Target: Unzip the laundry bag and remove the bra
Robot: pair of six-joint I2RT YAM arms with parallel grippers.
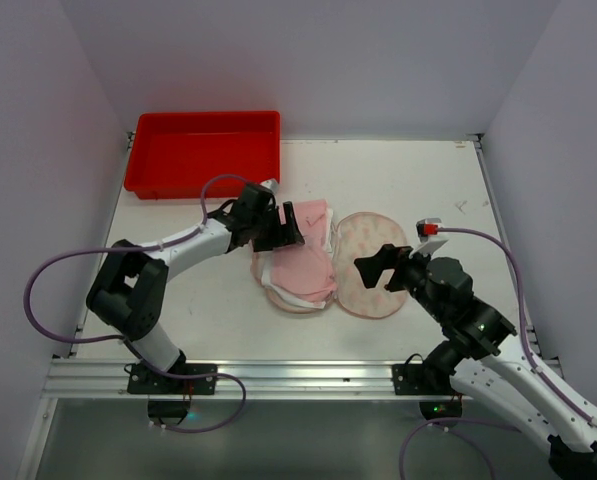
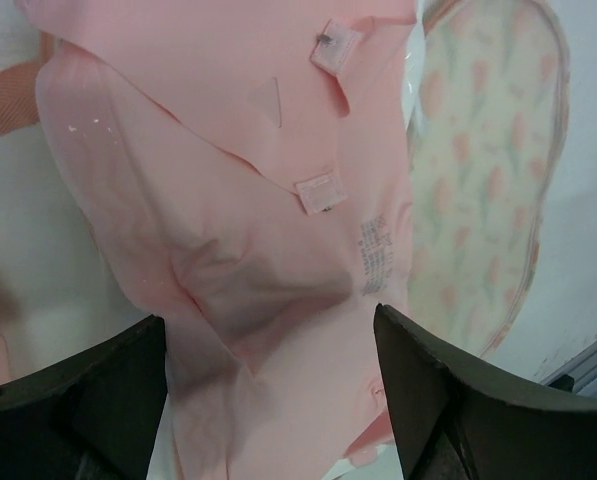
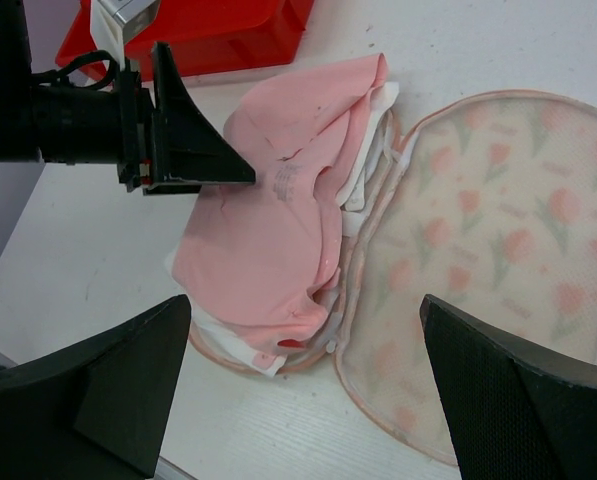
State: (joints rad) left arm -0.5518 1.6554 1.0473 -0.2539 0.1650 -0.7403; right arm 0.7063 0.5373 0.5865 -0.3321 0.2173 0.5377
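The laundry bag is a cream-peach mesh pouch with a small tulip print and it lies unzipped, spread like a clamshell. Its right half [image 1: 371,265] lies flat and bare, also in the right wrist view [image 3: 498,220] and the left wrist view [image 2: 478,180]. The pink and white bra [image 1: 308,262] sits crumpled on the bag's left half. My left gripper [image 1: 284,234] is open, its jaws wide over the bra [image 2: 228,180], holding nothing. My right gripper [image 1: 376,272] is open and empty, high above the bag's right half, with the bra [image 3: 268,220] ahead of it.
A red plastic tray [image 1: 203,150] stands at the back left of the white table and shows in the right wrist view [image 3: 228,30]. Grey walls close in the left, back and right. A metal rail [image 1: 278,378] runs along the near edge.
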